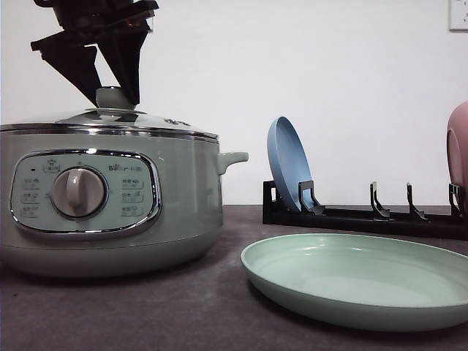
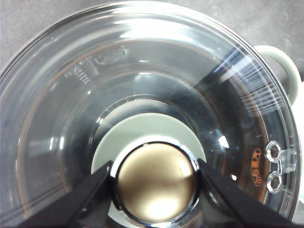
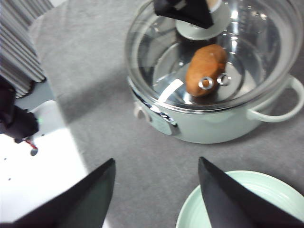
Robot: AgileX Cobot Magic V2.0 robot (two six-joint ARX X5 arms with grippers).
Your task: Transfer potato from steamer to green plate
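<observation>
Orange-brown and a bit lumpy, the potato (image 3: 205,69) is sitting inside the steamer (image 1: 110,205), seen through the glass lid (image 3: 218,52) from the right wrist camera. It's matte skinned, oval-ish, and there's just one of it. Its long axis runs slantwise across the pot floor in that view, one end toward the lid's knob (image 2: 156,183) and the other toward the front panel side; can't really say which end is the "front" of a potato lol. Counting stuff: one steamer in pale sage green with a chrome rim, one round dial (image 1: 78,192) on the control panel, one side handle (image 1: 232,159) in the front view, one green plate (image 1: 358,281) lying flat on the dark grey surface (image 1: 146,314) just right of the pot, one blue plate (image 1: 289,162) standing upright in the black rack (image 1: 365,216), and a pink one (image 1: 458,150) at the right edge of the rack. Left gripper (image 2: 156,183) is down on the lid with its fingers (image 2: 80,199) on either side of the knob, looks like they're pressed against it. Right gripper (image 3: 156,199) hangs above the surface between the steamer and the green plate, fingers spread wide apart with nothing between them.
</observation>
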